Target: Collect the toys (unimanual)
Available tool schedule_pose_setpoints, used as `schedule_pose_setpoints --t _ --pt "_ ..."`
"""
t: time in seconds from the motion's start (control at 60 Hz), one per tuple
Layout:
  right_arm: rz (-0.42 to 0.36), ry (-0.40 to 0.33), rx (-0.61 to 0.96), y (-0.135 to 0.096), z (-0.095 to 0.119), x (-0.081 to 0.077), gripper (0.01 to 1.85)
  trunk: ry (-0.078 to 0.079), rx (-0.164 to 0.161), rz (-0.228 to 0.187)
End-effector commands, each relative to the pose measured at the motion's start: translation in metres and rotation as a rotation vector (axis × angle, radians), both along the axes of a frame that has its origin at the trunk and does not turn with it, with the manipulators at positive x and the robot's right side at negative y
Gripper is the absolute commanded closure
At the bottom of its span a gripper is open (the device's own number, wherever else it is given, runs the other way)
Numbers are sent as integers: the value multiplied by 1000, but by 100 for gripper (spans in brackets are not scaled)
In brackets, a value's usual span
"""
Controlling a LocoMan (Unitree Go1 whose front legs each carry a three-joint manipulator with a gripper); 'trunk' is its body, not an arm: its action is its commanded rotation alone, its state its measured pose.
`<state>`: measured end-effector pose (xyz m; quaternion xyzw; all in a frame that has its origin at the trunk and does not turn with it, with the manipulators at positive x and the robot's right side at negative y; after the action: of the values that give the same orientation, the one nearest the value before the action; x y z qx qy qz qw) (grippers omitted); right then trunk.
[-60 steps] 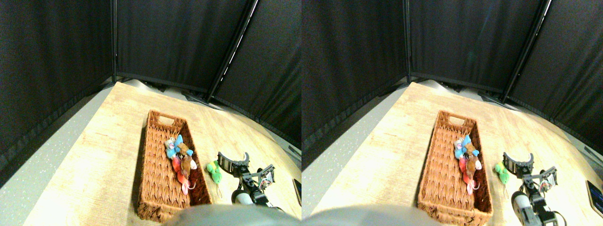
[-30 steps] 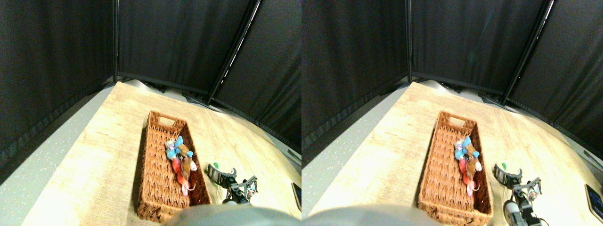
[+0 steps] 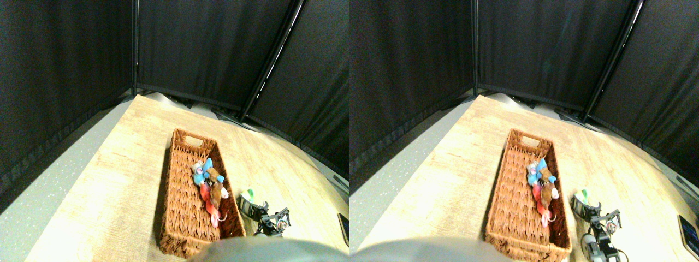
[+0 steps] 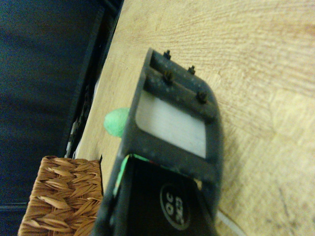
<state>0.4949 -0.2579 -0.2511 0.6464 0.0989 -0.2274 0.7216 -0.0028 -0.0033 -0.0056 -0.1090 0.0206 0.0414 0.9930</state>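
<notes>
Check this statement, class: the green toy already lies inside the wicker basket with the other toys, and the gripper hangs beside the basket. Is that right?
Not quite. The stereo pair view shows the green toy on the wooden table, outside the wicker basket, just past the right gripper. The other toys do lie in the basket, and the gripper is beside it.
</notes>
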Motion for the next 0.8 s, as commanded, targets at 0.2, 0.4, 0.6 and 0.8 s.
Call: schedule_pose_setpoints --t 0.2,0.4,0.6,0.8 --pt "-7 -12 -46 -1 -6 3 140 9 -15 7" --pt "-55 -2 -119 2 -4 3 180 8 -16 9" --pt "-56 -38 -159 2 8 3 180 8 -17 9" --pt "23 -127 -170 12 37 7 180 3 -16 6"
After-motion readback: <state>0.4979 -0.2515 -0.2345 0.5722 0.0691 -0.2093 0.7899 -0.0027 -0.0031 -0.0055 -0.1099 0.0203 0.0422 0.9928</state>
